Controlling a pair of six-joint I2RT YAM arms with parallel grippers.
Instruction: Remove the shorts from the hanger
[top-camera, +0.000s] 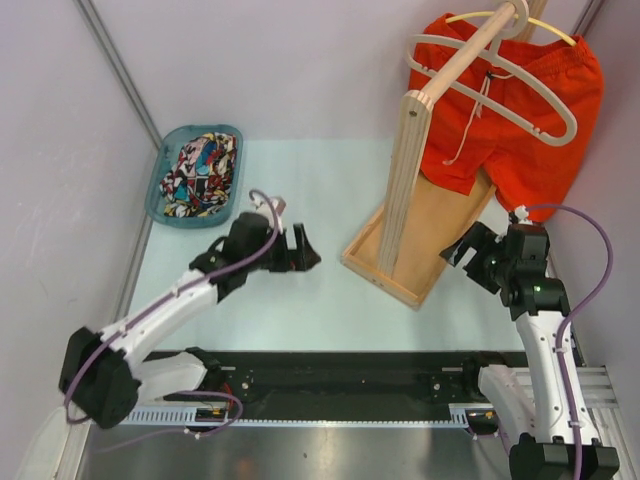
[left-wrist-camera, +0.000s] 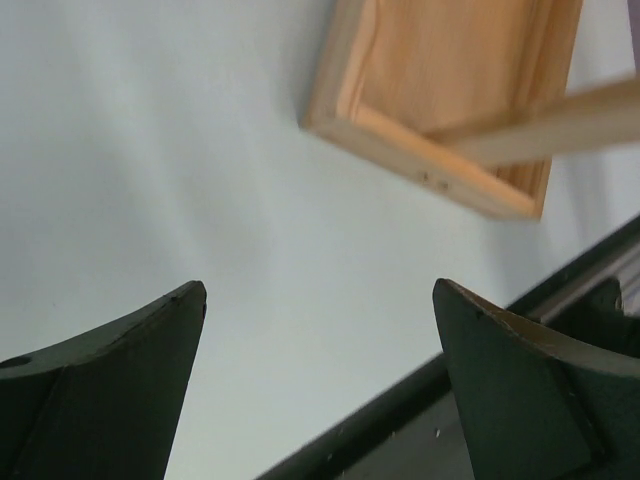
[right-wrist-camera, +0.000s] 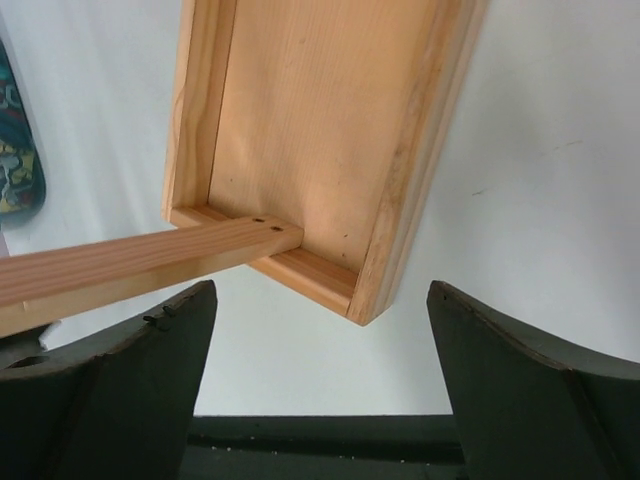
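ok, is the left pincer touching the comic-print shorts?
Apart. Top view: the left pincer sits over bare table, a clear gap from the comic-print shorts in the teal tray. Its wrist view shows open jaws, nothing between.

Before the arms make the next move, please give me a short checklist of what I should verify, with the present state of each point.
1. Comic-print shorts off the white hanger, lying in the teal basket: ok.
2. Orange shorts off the white hanger: not ok, they hang on it on the wooden rack.
3. Left gripper open and empty: ok.
4. Right gripper open and empty, near the rack's base: ok.
5. White drawstring free of the hanger: cannot tell.
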